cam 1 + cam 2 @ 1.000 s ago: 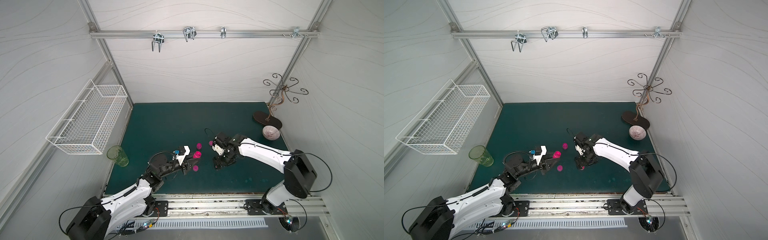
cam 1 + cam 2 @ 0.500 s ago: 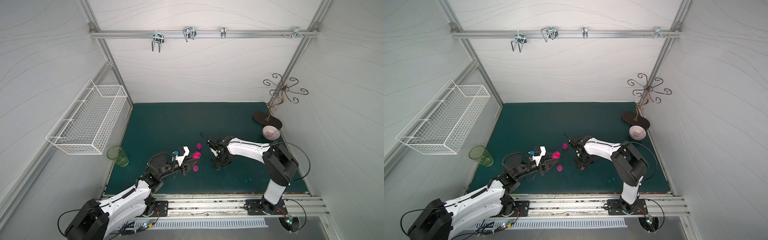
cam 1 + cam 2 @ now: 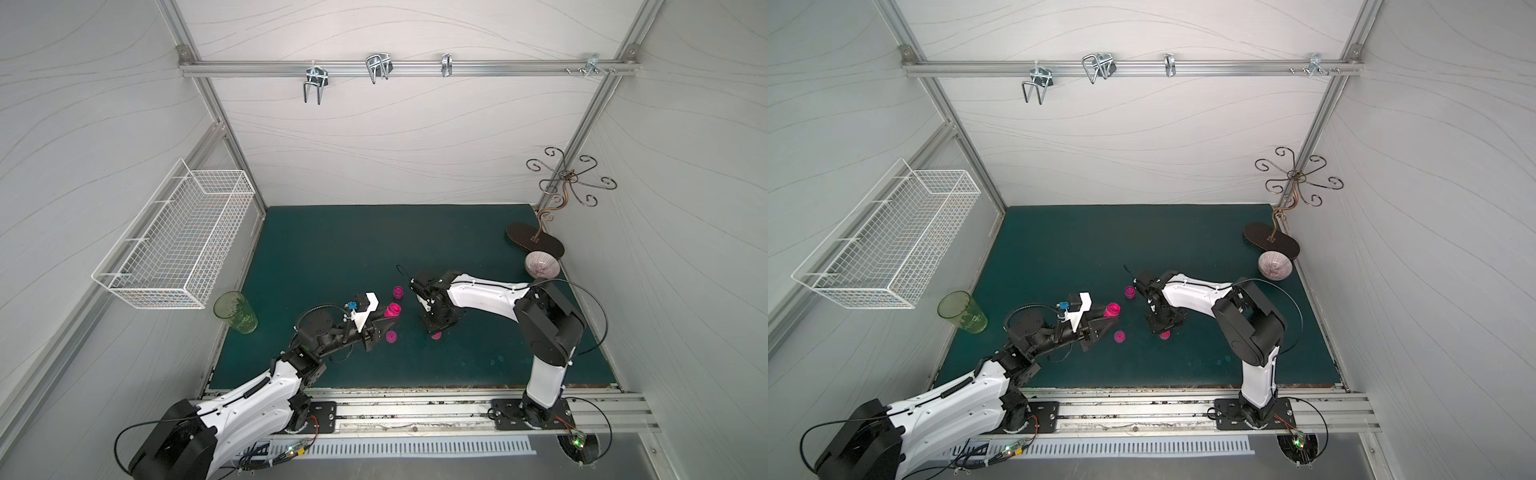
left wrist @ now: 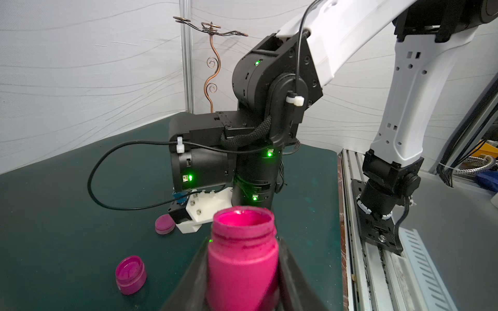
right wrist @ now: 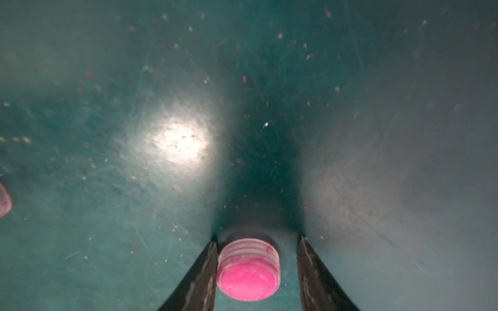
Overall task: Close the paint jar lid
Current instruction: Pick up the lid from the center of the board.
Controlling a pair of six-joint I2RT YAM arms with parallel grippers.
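Magenta jar [image 4: 242, 258], mouth open, ribbed pink lid [image 5: 248, 269]

No legible text or labels

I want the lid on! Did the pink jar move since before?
No. The pink jar stays the same gap from the green cup, held by the left gripper.

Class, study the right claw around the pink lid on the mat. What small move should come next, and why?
Probably close the right claw onto the lid: its jaws straddle it, one touching, a gap at the other. The left claw holds the paint jar uncapped.
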